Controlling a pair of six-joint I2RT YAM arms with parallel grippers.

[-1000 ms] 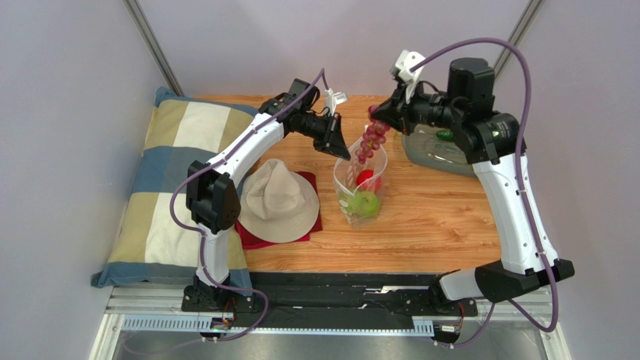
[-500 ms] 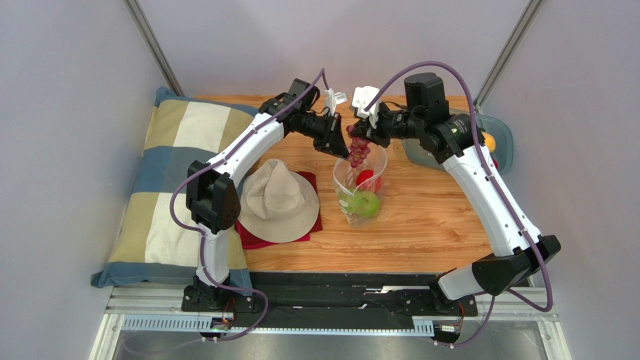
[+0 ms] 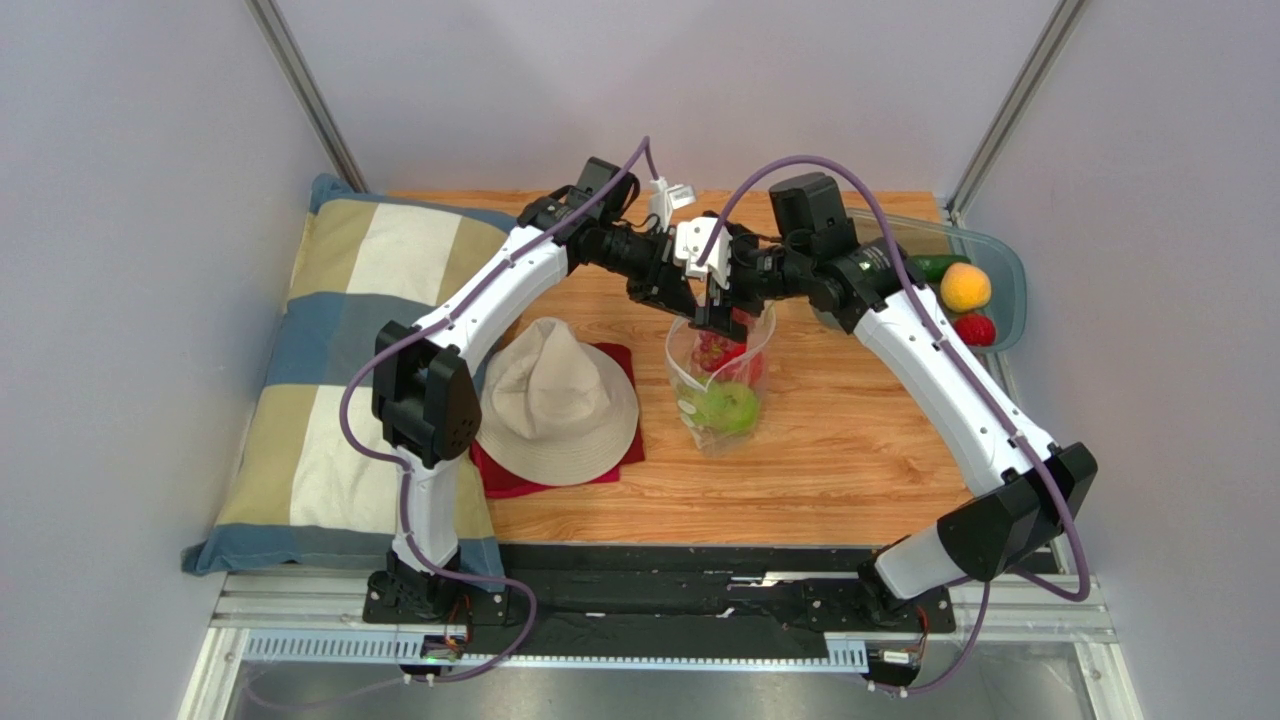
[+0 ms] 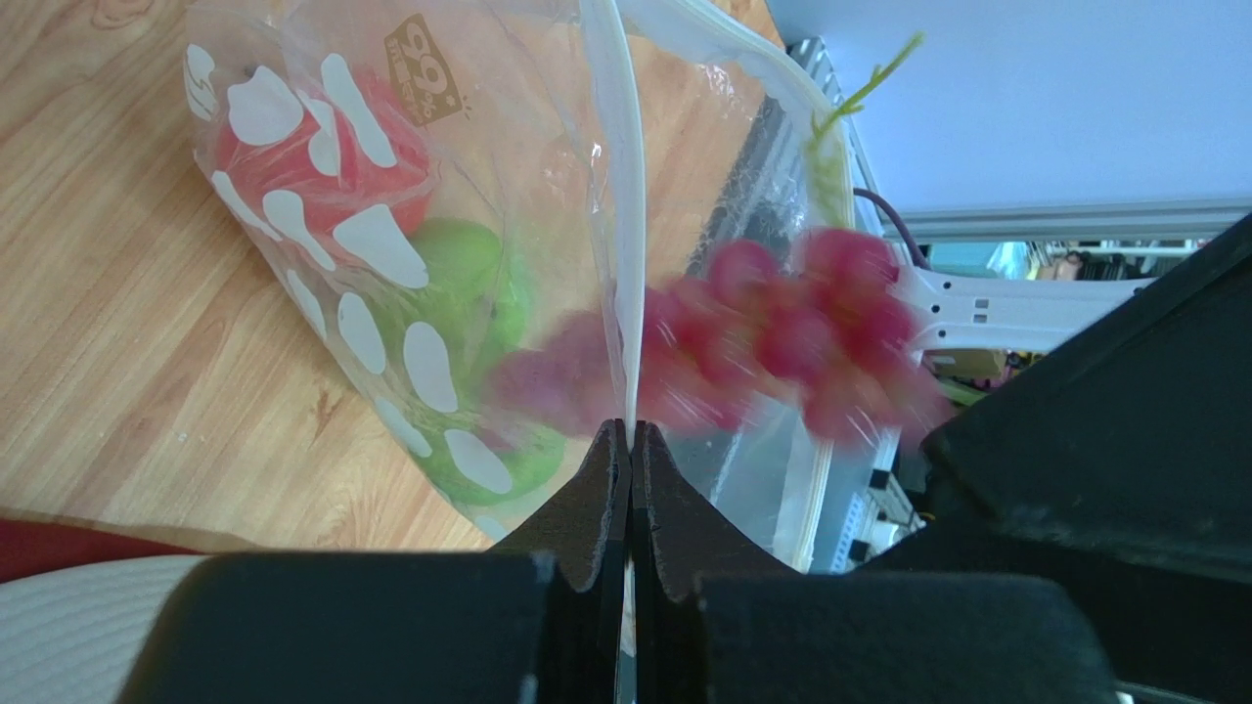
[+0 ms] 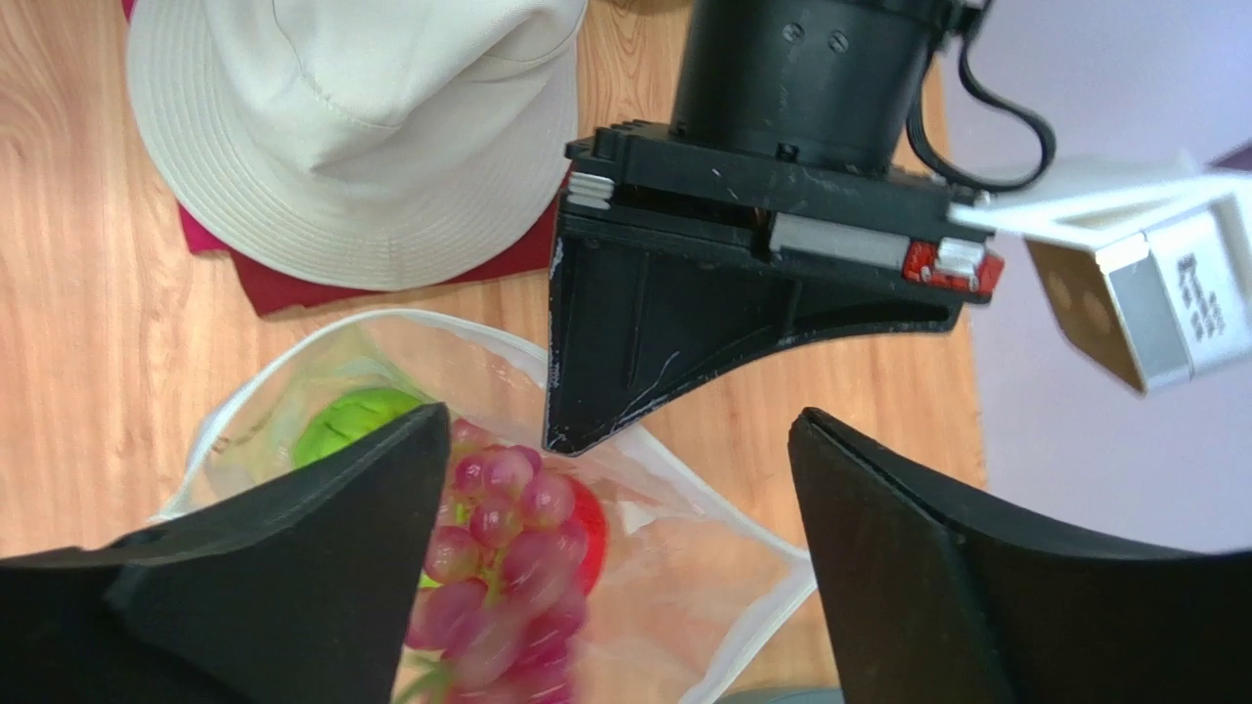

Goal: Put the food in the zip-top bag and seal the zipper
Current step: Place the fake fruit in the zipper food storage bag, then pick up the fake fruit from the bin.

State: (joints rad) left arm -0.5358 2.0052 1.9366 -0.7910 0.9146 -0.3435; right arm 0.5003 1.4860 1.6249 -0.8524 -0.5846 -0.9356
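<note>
Right tool (image 5: 617, 440) has just opened wide, empty; grapes (image 5: 500, 565) fall into the bag (image 4: 346, 330), whose rim the left tool (image 4: 631, 458) holds pinched.

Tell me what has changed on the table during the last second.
The right gripper came down above the mouth of the clear polka-dot plastic bag, opened, and let go the bunch of purple-red grapes, now dropping into the bag. The left gripper stays shut on the bag's rim; the beige hat is unmoved.
</note>
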